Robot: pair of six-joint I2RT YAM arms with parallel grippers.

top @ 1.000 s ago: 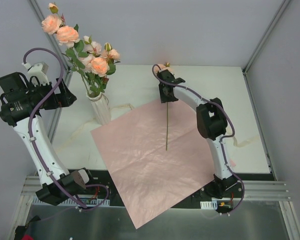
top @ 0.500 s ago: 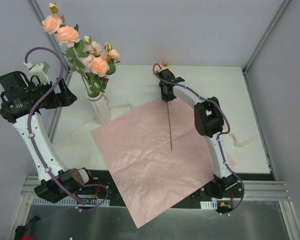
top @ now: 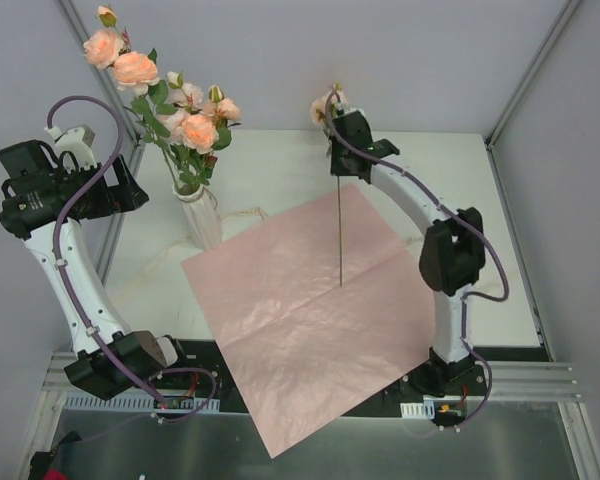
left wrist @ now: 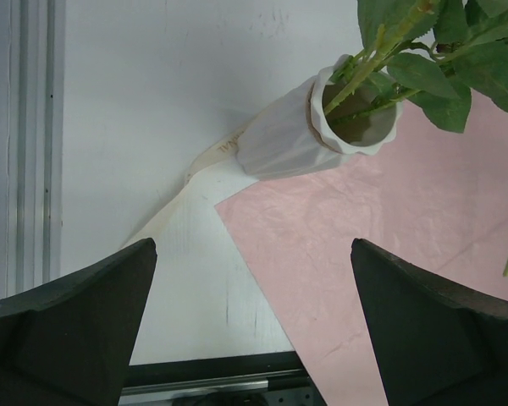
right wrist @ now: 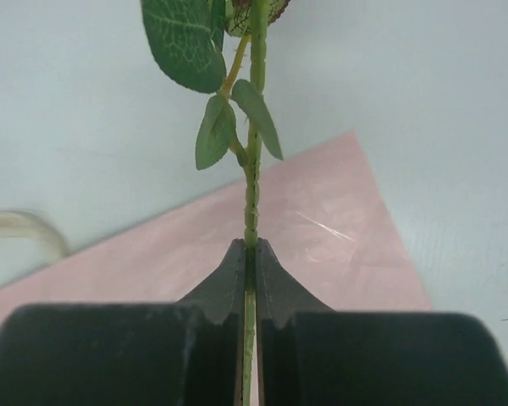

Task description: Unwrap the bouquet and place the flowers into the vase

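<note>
1. My right gripper (right wrist: 250,254) is clenched on a single rose stem (top: 338,235), pinched just below its leaves. The bloom sits above the fingers and the long bare end hangs down over the pink paper sheet (top: 280,320). I cannot tell whether the tip touches the paper.
2. My left gripper (left wrist: 250,251) is spread wide with nothing in it, hovering high beside the vase (top: 202,215).
3. The vase stands at the left of the table (top: 460,200), right by the sheet's far-left corner, and the other flowers (top: 180,115) are already in it.
4. The stem is thin, so I judge it could swivel or slip between the pads on a fast swing.
5. A low carry could drag the tip across the sheet and tug the paper toward the vase.
6. The neck is fairly wide and not crowded. The stem could snag on leaves or the rim and tip the vase.
7. Bare table lies between the held rose and the vase. The cream ribbon (left wrist: 178,199) lies at the vase's foot.
8. The sheet's near corner overhangs the table edge, and my left arm crowds the vase's left side, so I would approach from the right.
</note>
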